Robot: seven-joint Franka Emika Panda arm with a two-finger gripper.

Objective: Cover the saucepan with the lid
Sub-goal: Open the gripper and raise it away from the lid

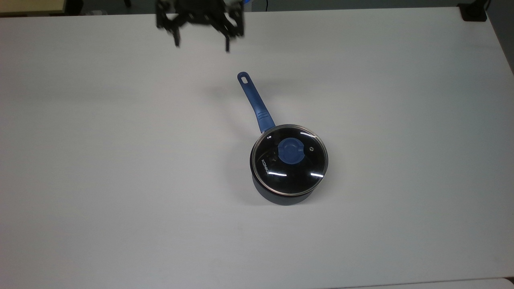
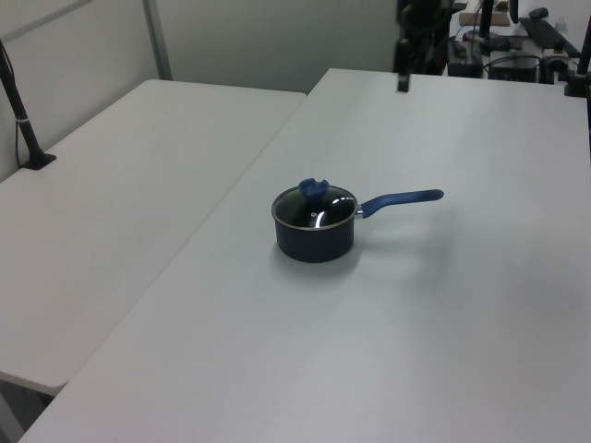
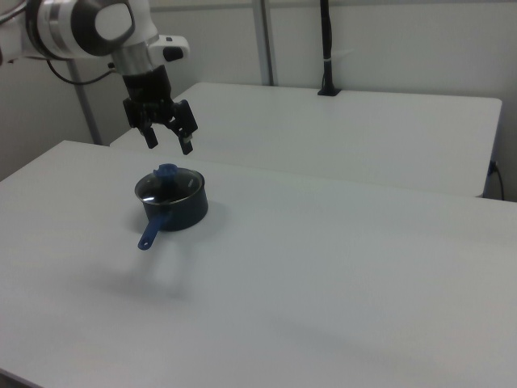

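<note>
1. The gripper [image 3: 169, 142] hangs with its two fingers spread wide and nothing between them. In the right view it is in the air above and just behind the pan; in the top view it [image 1: 202, 43] sits at the upper edge, blurred, with everything above the fingers cut off.
2. In the left view the gripper [image 2: 404, 81] shows as a dark shape at the top edge, well apart from the pan, and its fingers are hard to separate from the clutter behind them.
3. The lid [image 1: 289, 159] lies flat on the saucepan [image 1: 277, 196], its metal rim matching the pan's rim all round. Its blue knob is centred, with the steam vent just to the top view's right of it and white lettering near the top view's left rim.
4. The glass reflects three bright streaks, so the pan's inside cannot be made out.
5. The pan's long blue handle [image 1: 253, 101] points toward the top view's upper left, ending in an oval hole.
6. The white table [image 1: 401, 120] lies bare around the pan on every side, its edges far from the pan. A second table [image 2: 120, 185] stands beside it on the left view's left, a narrow seam between them.
</note>
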